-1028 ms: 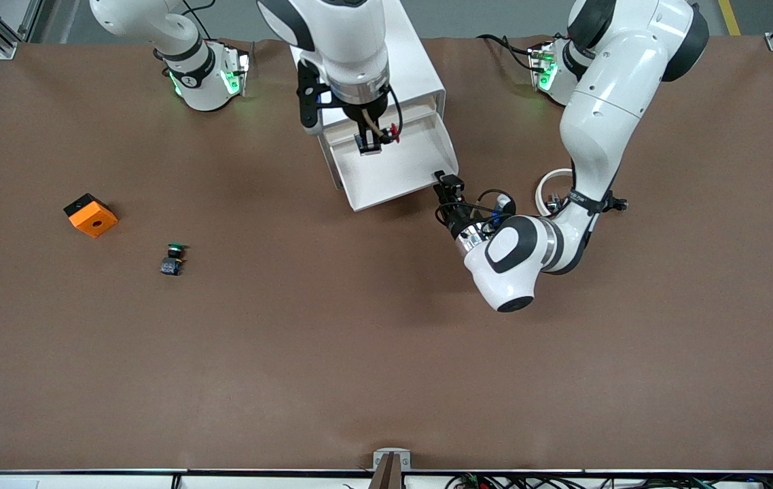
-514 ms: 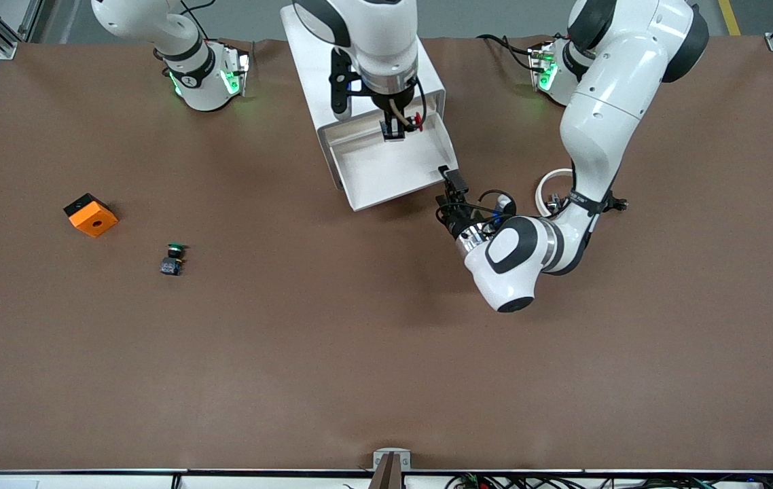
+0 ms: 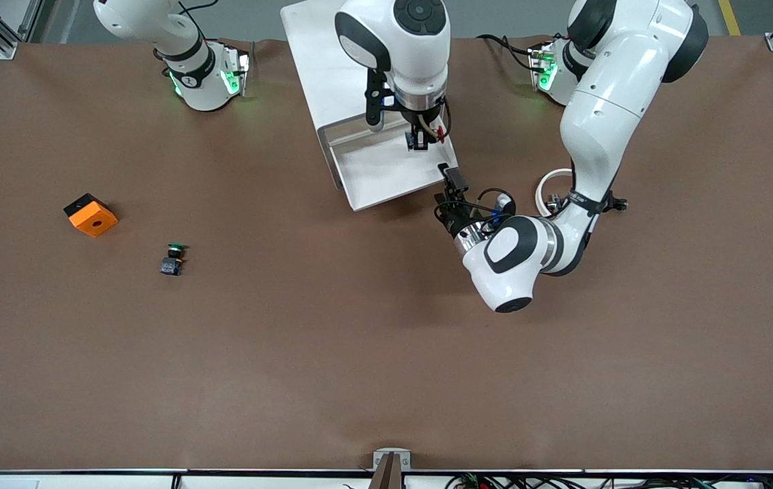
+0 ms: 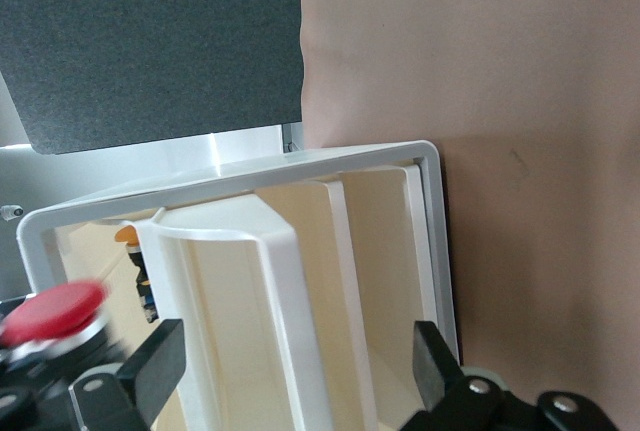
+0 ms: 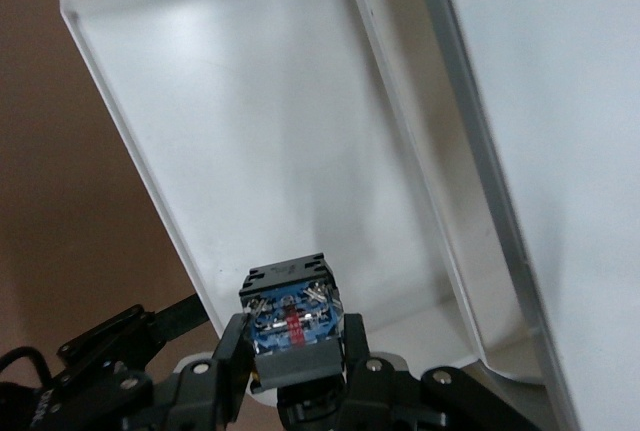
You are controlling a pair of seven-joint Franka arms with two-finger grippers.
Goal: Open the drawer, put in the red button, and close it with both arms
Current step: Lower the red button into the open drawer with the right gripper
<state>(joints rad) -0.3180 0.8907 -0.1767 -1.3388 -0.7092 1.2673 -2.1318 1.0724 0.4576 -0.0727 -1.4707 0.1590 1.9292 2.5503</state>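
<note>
While the top drawer [image 3: 386, 173] stands pulled out of the white cabinet [image 3: 332, 61] in the upper middle of the front view, the right gripper [image 3: 419, 140] hangs over the tray's corner toward the left arm's end, jaws clamped on the red button [image 3: 435, 132]. In the right wrist view the button's dark, blue-faced body sits squarely between the fingers [image 5: 232, 351]. The left gripper [image 3: 453, 182] sits low at the drawer's front corner, just right of centre in the front view, jaws spread wide and holding nothing; its wrist view shows the drawer's handle [image 4: 275, 291] between them. The risk, as I judge it, is the release point: so near the side wall, the button could clip the rim and fall to the table. The two grippers are also close and could collide. The green button [image 3: 172, 259] and an orange block [image 3: 90, 214] lie at middle left.
</note>
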